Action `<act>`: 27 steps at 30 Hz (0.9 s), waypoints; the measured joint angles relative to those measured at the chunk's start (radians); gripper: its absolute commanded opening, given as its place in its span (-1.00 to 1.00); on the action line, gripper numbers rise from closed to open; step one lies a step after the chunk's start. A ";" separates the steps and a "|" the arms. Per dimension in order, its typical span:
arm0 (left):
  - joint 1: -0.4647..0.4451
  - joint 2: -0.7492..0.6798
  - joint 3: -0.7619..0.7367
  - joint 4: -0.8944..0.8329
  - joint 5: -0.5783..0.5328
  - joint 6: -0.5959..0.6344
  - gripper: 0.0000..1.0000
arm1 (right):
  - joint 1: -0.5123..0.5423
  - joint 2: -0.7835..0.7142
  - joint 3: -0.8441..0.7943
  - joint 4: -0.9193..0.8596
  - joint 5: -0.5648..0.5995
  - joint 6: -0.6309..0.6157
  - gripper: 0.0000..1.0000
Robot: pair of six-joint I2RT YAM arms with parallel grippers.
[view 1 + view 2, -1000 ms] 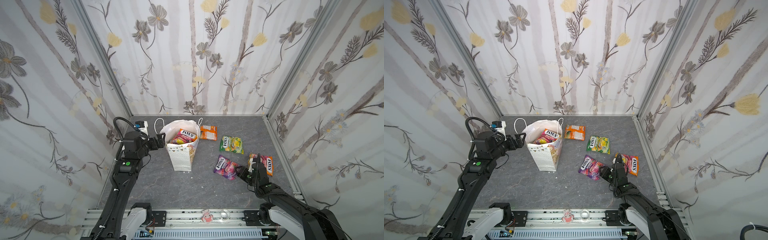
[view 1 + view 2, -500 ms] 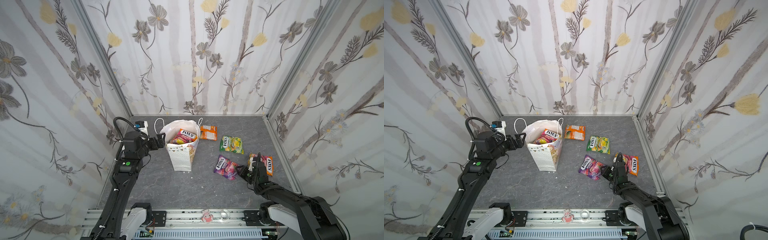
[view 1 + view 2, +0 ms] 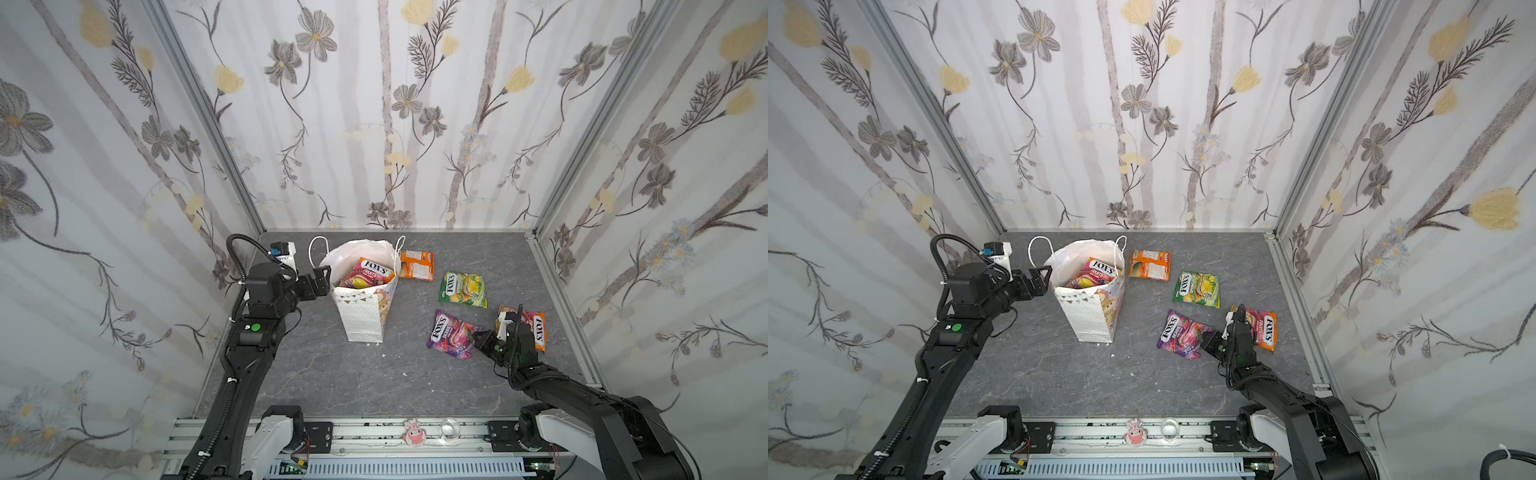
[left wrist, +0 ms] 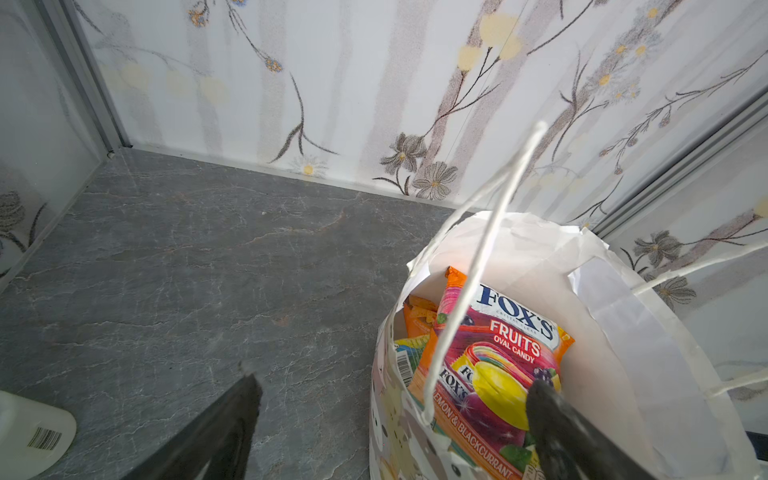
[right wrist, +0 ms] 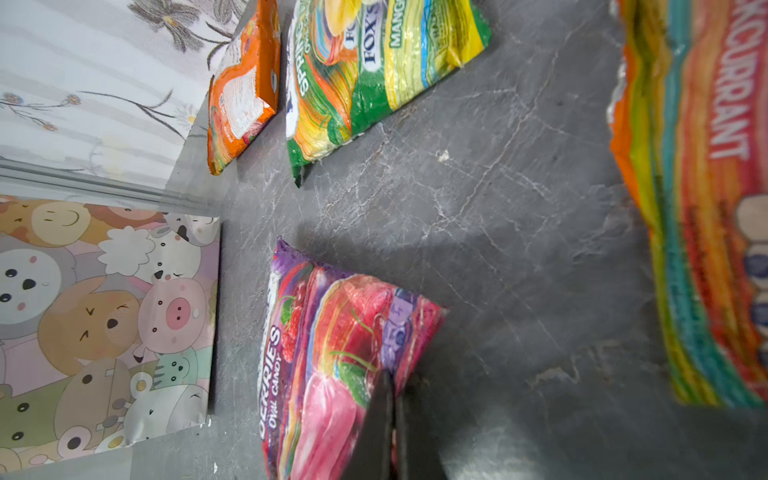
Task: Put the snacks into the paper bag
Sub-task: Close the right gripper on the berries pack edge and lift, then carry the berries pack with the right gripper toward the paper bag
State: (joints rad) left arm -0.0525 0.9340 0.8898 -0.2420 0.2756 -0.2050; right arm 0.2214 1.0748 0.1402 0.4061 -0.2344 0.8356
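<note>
Lifting risks dropping the purple packet [image 5: 332, 357]: your right fingers [image 5: 374, 440] pinch only its edge; left fingers [image 4: 224, 428], spread, straddle the bag [image 3: 360, 320] rim.

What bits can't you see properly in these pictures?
- Lower packets in the bag: both top views, hidden by its wall and the Fruits packet; uncountable.
- Striped orange packet: right wrist view, blurred, cut by the edge.
- Bottle: left wrist view, cut by the corner.
- Right pincer, shut on the purple packet: right wrist view, only tips show.
</note>
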 measured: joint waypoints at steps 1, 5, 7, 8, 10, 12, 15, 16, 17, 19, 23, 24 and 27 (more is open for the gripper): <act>0.000 0.000 0.000 0.000 0.000 0.000 1.00 | 0.000 -0.016 0.000 -0.008 0.000 0.000 -1.00; 0.000 -0.004 0.000 0.000 0.002 0.000 1.00 | 0.000 -0.093 0.020 -0.070 -0.001 -0.012 -1.00; 0.000 -0.007 0.000 0.000 0.002 0.000 1.00 | 0.000 -0.136 0.037 -0.106 -0.004 -0.027 -1.00; 0.000 -0.008 0.000 0.000 0.002 0.000 1.00 | 0.000 -0.158 0.047 -0.122 -0.006 -0.033 -1.00; 0.000 -0.010 0.000 0.000 0.002 0.000 1.00 | 0.002 -0.199 0.070 -0.166 -0.011 -0.053 -1.00; 0.000 -0.013 0.000 0.000 0.001 0.001 0.99 | 0.005 -0.232 0.098 -0.203 -0.026 -0.080 -1.00; 0.000 -0.028 -0.002 0.003 -0.002 0.003 1.00 | 0.013 -0.258 0.133 -0.240 -0.055 -0.112 -1.00; 0.000 -0.036 -0.006 0.009 -0.002 0.003 1.00 | 0.016 -0.264 0.143 -0.253 -0.068 -0.116 -1.00; 0.000 -0.046 -0.010 0.013 -0.002 0.003 1.00 | 0.021 -0.267 0.154 -0.265 -0.080 -0.124 -1.00; 0.000 -0.058 -0.015 0.019 0.001 0.003 1.00 | 0.034 -0.269 0.179 -0.290 -0.105 -0.138 -1.00; 0.000 -0.056 -0.016 0.026 0.003 0.003 1.00 | 0.068 -0.271 0.227 -0.336 -0.130 -0.154 -1.00; 0.000 -0.055 -0.016 0.027 0.005 0.003 1.00 | 0.082 -0.275 0.236 -0.343 -0.134 -0.156 -1.00; 0.000 -0.056 -0.016 0.028 0.006 0.003 1.00 | 0.141 -0.296 0.266 -0.375 -0.136 -0.156 -1.00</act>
State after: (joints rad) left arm -0.0525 0.8783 0.8734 -0.2142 0.2817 -0.2020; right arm 0.3626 0.7792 0.4065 0.0315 -0.3702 0.6800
